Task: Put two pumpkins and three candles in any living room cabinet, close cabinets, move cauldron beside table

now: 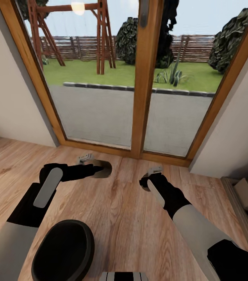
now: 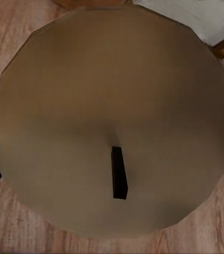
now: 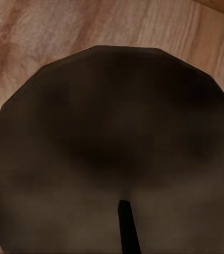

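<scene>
The cauldron [image 1: 63, 251] sits low beside the robot's trunk, well back from the floor's [image 1: 127, 218] edge at the glass door [image 1: 100, 113]; whether it rests on the floor I cannot tell. No table shows, so the job now looks like turning away from the door to find one. The left gripper [image 1: 90, 163] reaches forward beside a round brown shape [image 1: 105, 168] (unidentifiable), and the right gripper [image 1: 150, 175] hangs over a round dark shape. How far either one's fingers are spread, I cannot tell. Keep both arms tucked while turning, clear of the cauldron.
</scene>
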